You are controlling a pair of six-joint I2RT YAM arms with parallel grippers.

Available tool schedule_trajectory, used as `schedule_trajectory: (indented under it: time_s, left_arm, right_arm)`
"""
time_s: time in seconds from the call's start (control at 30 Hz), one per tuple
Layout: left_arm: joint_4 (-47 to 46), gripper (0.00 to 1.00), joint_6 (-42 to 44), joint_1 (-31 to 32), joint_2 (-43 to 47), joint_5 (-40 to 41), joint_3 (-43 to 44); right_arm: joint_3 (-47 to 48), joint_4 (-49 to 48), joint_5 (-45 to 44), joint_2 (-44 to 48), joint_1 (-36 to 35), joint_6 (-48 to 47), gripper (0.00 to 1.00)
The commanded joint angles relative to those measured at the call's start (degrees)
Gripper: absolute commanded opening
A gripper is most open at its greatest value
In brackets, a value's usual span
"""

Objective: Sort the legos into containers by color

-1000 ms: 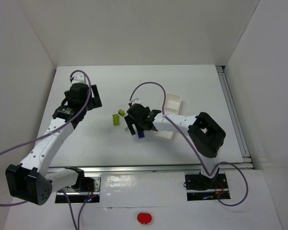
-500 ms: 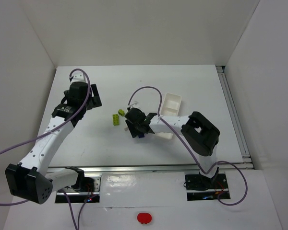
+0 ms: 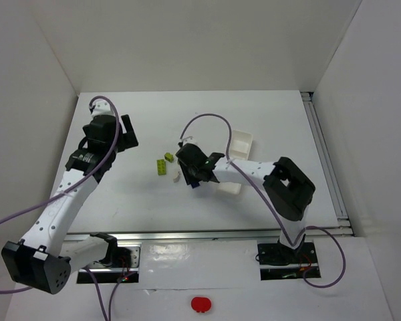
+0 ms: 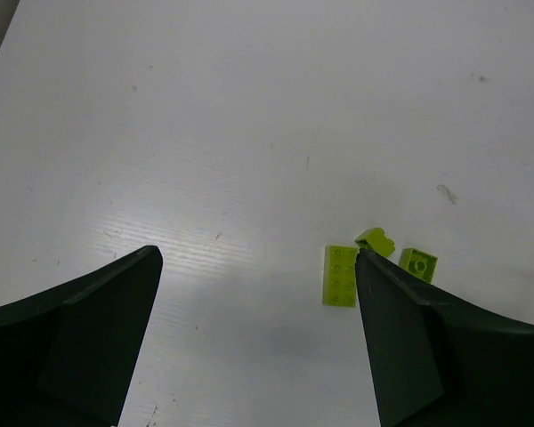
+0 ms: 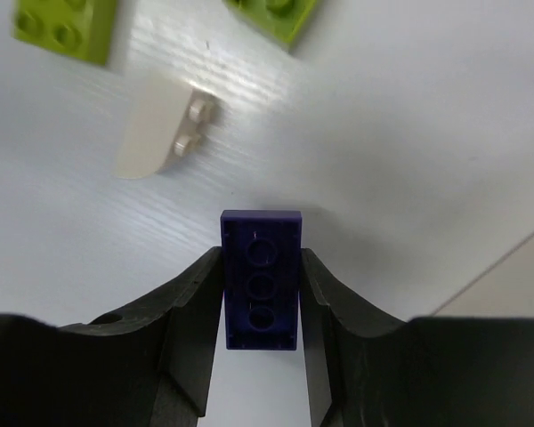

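Lower centre of the right wrist view: right gripper point(image 5: 261, 260) clamps the purple brick point(image 5: 261, 294); left gripper point(image 4: 258, 262) spread wide.

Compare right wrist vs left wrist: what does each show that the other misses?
Right wrist only: the purple brick clamped between the right fingers, and the cream brick lying on the table beyond it. Left wrist only: the left fingers, open and empty, with all three lime-green bricks grouped together. Shared: the white table and two of those green bricks, cut off at the top edge of the right wrist view.
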State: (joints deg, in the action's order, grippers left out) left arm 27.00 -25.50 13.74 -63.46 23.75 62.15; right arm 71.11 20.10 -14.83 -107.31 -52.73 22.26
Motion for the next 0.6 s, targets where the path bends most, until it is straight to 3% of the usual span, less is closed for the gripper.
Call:
schedule_trajectory:
  time_s: [0.0, 0.3, 0.57]
  left_arm:
    - [-2.83, 0.99, 1.15, 0.06, 2.99, -0.18, 1.04]
    - [0.13, 0.99, -0.52, 0.06, 2.38, -0.19, 4.28]
    - [-0.46, 0.99, 0.62, 0.06, 4.84, -5.91, 3.59]
  right_arm:
    - [2.01, -3.31, 0.77, 9.81, 3.42, -1.16, 0.38]
    - [3.77, -2.17, -2.74, 13.97, 17.89, -1.44, 0.38]
    - [1.40, -6.82, -3.98, 12.04, 28.82, -0.82, 0.38]
